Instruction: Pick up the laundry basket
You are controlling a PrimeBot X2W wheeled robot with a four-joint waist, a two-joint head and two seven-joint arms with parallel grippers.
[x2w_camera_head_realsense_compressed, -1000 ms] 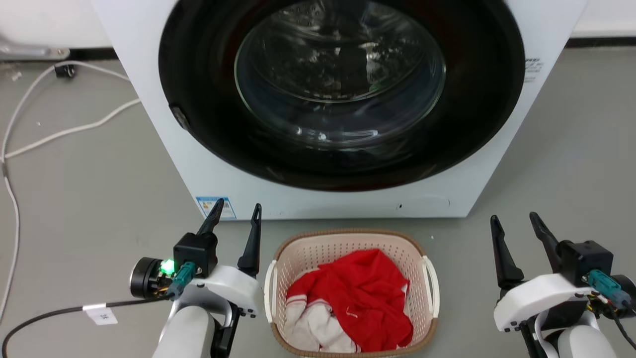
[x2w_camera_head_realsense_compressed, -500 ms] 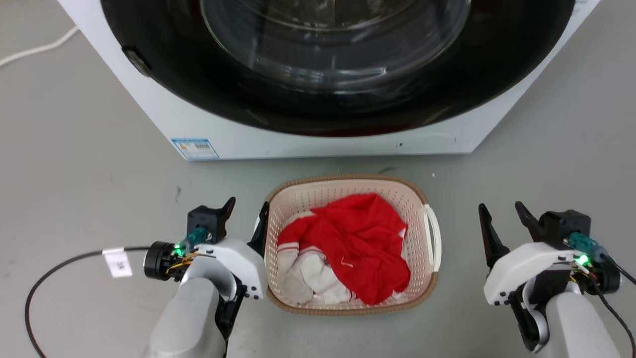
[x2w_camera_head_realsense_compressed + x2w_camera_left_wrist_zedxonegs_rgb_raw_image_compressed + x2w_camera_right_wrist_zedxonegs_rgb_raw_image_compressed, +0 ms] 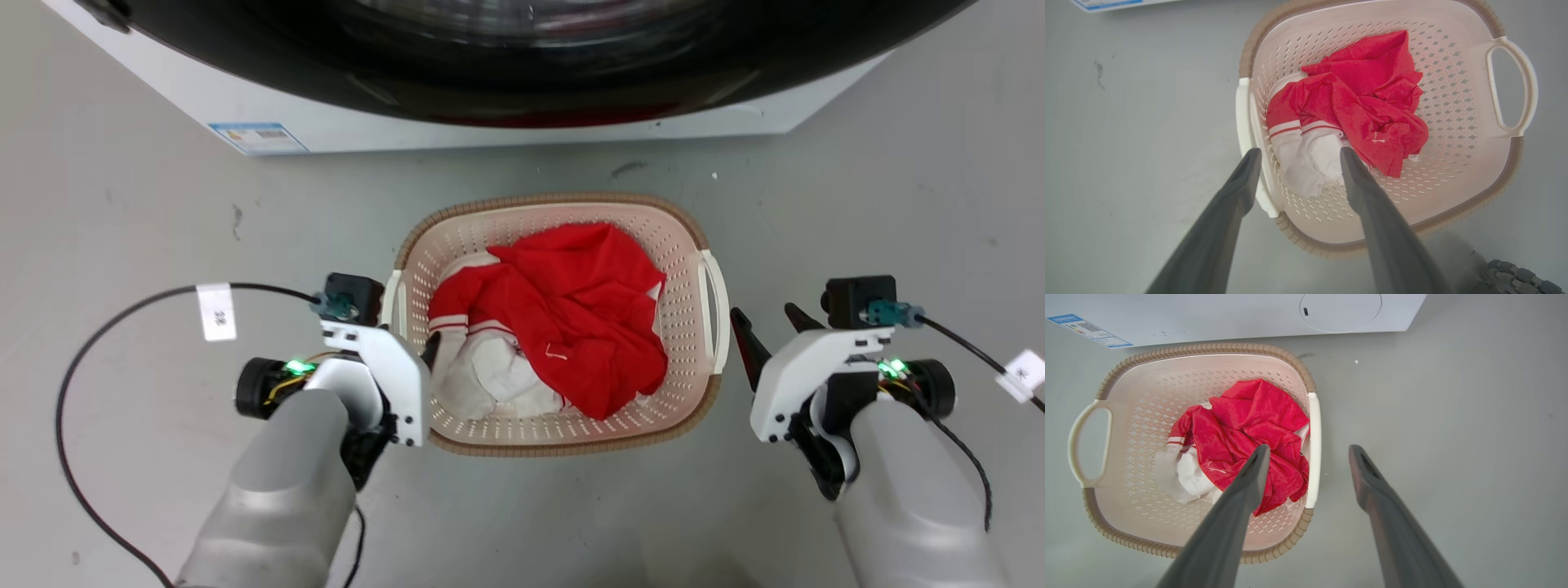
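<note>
Our left gripper (image 3: 1299, 150) is spread wide, one finger on either side of the left handle (image 3: 1245, 122). Our right gripper (image 3: 1309, 447) is spread likewise but still to the right of the right handle (image 3: 1314, 428). We cannot tell if either touches. They sit at 9 and 3 o'clock of the basket (image 3: 555, 198), which rests on the floor (image 3: 122, 204) holding clothes (image 3: 571, 310). We judge the reach still under way, with closing and lifting left. The floor is smooth grey, and the washer (image 3: 367, 135) stands at 12 o'clock.

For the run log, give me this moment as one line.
phase: pre-grasp | cream-pink perforated plastic laundry basket: on floor, red clothes inside | left gripper: open, astride white handle | right gripper: open, beside basket
</note>
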